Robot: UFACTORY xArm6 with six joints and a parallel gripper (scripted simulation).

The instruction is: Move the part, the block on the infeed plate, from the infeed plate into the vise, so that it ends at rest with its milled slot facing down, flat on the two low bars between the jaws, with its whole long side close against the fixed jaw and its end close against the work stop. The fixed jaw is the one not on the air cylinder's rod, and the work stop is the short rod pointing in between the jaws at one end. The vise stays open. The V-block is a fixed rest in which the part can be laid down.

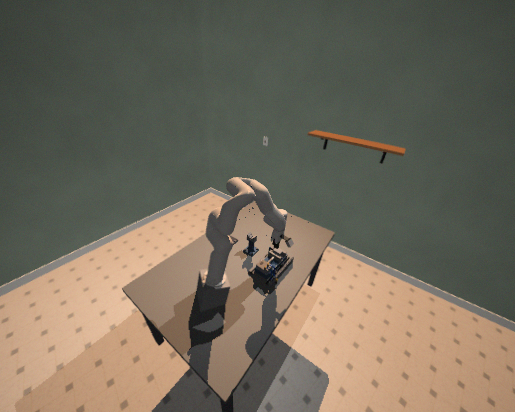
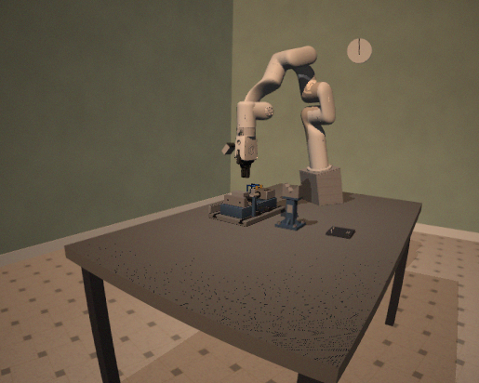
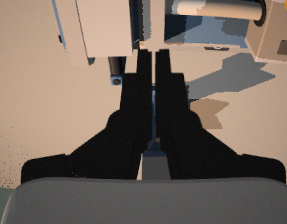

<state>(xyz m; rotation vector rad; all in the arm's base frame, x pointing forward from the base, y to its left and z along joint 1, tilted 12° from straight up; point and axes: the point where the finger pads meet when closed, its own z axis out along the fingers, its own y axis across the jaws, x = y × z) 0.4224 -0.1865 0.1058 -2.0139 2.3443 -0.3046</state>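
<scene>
The claw (image 2: 245, 176) hung over the vise (image 2: 246, 206) near the table's far edge, its fingers pressed together on nothing. A pale block (image 3: 107, 19) in the vise, just ahead of the fingertips, was probably the part; its seating against the fixed jaw and stop could not be told. The V-block (image 2: 291, 211) and, toward the right edge, the infeed plate (image 2: 340, 231) bore nothing. A nudge with the closed fingers could skew the block or strike the vise.
</scene>
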